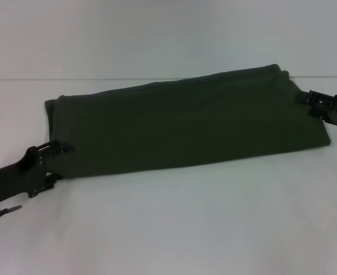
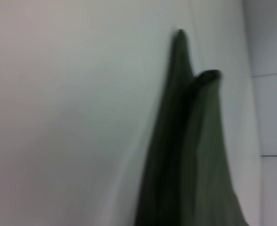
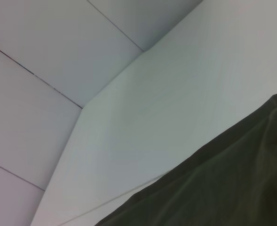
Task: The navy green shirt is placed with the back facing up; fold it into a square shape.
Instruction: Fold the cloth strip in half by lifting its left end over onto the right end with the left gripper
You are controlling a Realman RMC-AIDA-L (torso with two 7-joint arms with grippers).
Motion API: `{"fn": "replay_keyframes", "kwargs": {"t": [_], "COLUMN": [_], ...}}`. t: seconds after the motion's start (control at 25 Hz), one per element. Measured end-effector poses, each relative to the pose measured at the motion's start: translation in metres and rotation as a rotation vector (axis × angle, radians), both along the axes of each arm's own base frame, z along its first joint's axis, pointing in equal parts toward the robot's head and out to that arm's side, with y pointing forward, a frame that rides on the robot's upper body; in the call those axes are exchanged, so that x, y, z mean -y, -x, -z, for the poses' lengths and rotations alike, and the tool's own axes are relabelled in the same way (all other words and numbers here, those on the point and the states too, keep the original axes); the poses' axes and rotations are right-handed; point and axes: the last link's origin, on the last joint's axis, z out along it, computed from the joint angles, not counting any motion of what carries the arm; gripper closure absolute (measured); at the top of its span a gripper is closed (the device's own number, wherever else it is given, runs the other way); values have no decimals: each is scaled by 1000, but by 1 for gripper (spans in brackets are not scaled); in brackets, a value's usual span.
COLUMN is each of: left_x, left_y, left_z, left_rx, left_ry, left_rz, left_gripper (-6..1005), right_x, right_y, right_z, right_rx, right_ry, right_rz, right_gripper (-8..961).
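The navy green shirt [image 1: 185, 123] lies on the white table [image 1: 174, 223] as a long folded band running from the near left to the far right, plain side up. My left gripper [image 1: 60, 148] is at the band's left end, touching its near corner. My right gripper [image 1: 305, 97] is at the band's right end, above the middle of its edge. The shirt also shows in the left wrist view [image 2: 190, 160] and in the right wrist view [image 3: 223, 188] as dark folds. No lettering shows.
The table's far edge [image 1: 71, 79] meets a pale wall behind the shirt. Bare white tabletop lies in front of the shirt. A tiled wall [image 3: 44, 56] shows in the right wrist view.
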Motion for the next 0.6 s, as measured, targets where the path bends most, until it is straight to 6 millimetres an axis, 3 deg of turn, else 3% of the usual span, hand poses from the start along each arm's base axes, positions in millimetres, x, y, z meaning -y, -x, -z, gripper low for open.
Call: {"fn": "replay_keyframes", "kwargs": {"t": [0.24, 0.6], "left_x": [9, 20], "left_y": [-5, 11], "left_z": [-16, -9], "left_rx": [55, 22], "left_ry": [-70, -12], "left_rz": [90, 5], "left_gripper": [206, 205], "right_x": [0, -2], "right_y": [0, 2], "right_z": [3, 3], "right_rx": [-9, -12], "right_ry": [2, -1], "right_rz": [5, 6], "right_gripper": [188, 191]}}
